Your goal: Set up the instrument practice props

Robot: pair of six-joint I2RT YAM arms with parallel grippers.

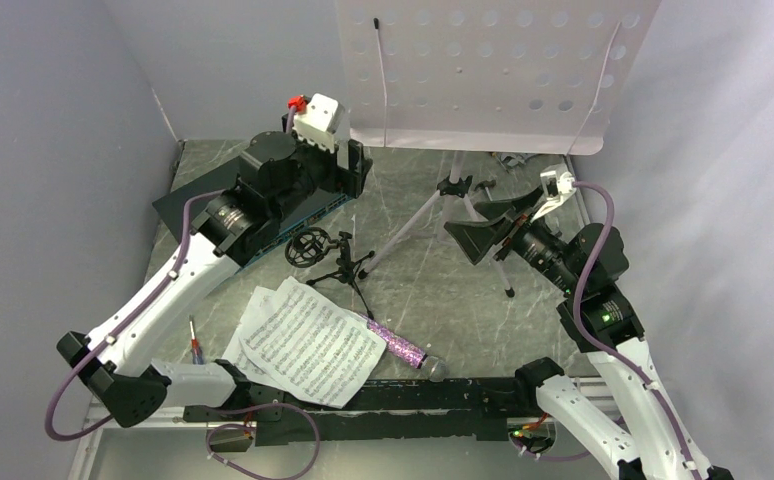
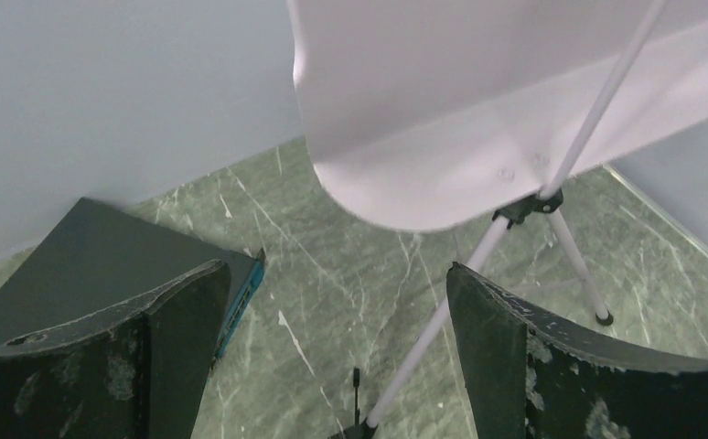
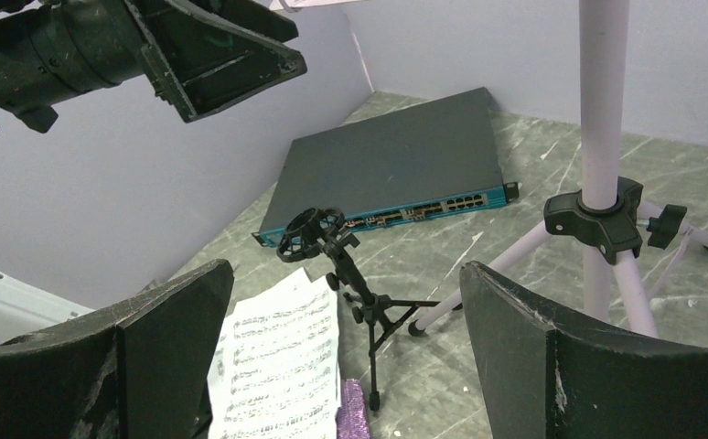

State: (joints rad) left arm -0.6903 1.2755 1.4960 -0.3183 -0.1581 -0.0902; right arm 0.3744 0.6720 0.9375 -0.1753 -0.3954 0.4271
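The pale-lilac perforated music stand (image 1: 483, 70) stands upright at the back on its pale tripod (image 1: 418, 220). Two white sheet-music pages (image 1: 308, 340) lie overlapped near the front, with the purple glitter microphone (image 1: 403, 352) lying beside them, partly under their right edge. The small black mic stand (image 1: 333, 255) is upright, its ring mount empty. My left gripper (image 1: 348, 165) hovers open above the dark box, facing the music stand desk (image 2: 442, 119). My right gripper (image 1: 473, 232) hangs open by the tripod, looking toward the mic stand (image 3: 350, 274) and the pages (image 3: 282, 366). Neither holds anything.
A dark flat box with a teal edge (image 1: 193, 205) lies at the back left, under the left arm. A red-handled tool (image 1: 195, 345) lies left of the pages. Grey walls close in on the left, back and right. The tripod's legs (image 3: 625, 274) spread across the middle.
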